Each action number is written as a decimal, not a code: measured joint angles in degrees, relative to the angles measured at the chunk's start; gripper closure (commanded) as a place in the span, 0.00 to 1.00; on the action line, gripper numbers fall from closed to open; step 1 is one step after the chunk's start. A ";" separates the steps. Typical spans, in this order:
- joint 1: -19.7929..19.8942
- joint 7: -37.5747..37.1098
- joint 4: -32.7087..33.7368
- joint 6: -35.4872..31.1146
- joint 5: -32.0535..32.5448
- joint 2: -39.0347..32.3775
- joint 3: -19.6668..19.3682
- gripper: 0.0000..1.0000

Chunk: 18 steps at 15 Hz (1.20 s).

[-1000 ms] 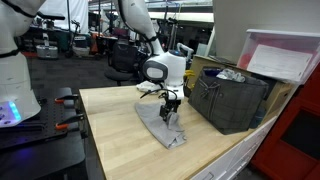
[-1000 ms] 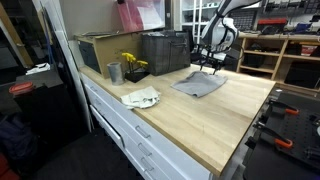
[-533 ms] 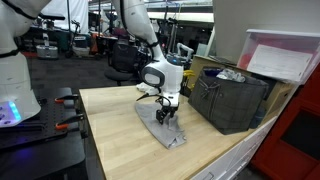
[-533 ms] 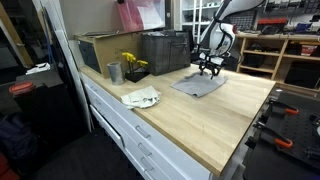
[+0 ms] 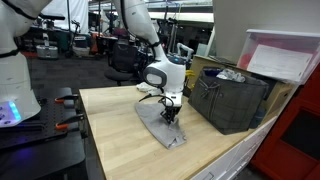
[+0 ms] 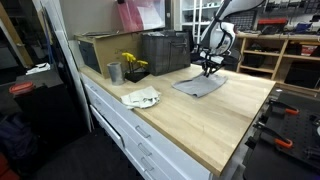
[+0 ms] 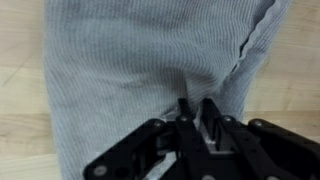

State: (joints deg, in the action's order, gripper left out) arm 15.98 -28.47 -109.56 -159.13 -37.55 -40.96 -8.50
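Note:
A grey ribbed cloth (image 5: 158, 128) (image 6: 197, 86) lies flat on the wooden tabletop (image 5: 110, 130) (image 6: 210, 125). My gripper (image 5: 170, 116) (image 6: 209, 71) points straight down onto the cloth's edge nearest the dark bin. In the wrist view the cloth (image 7: 140, 60) fills most of the picture. There the gripper (image 7: 195, 108) has its two black fingers drawn close together, with a small fold of the fabric pinched between the tips. The fingertips touch the cloth at table level.
A dark bin (image 5: 230, 100) (image 6: 165, 52) stands just behind the cloth. A crumpled white rag (image 6: 140, 97), a metal cup (image 6: 114, 72), yellow-handled tools (image 6: 130, 62) and a brown box (image 6: 100, 50) sit along the bench. The table's front edge (image 6: 170, 140) drops to drawers.
The gripper has come down onto the grey cloth and its fingers have closed from wide apart to nearly together on the fabric.

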 measured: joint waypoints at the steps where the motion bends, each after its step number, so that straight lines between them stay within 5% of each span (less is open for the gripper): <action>1: -0.13 0.00 0.18 -0.32 0.01 0.00 -0.01 1.00; 6: -4.05 -0.04 0.20 -4.77 3.45 0.23 -2.86 0.99; 12: -16.28 -2.16 -1.78 -10.78 16.49 1.66 -13.91 0.99; 13: -18.15 -2.21 -1.87 -10.89 18.49 1.74 -15.68 0.80; 18: -24.41 -2.18 -1.97 -10.96 26.24 1.75 -21.05 0.43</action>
State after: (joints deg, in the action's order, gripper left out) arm -8.43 -30.65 -111.53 -170.09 -11.31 -39.22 -29.55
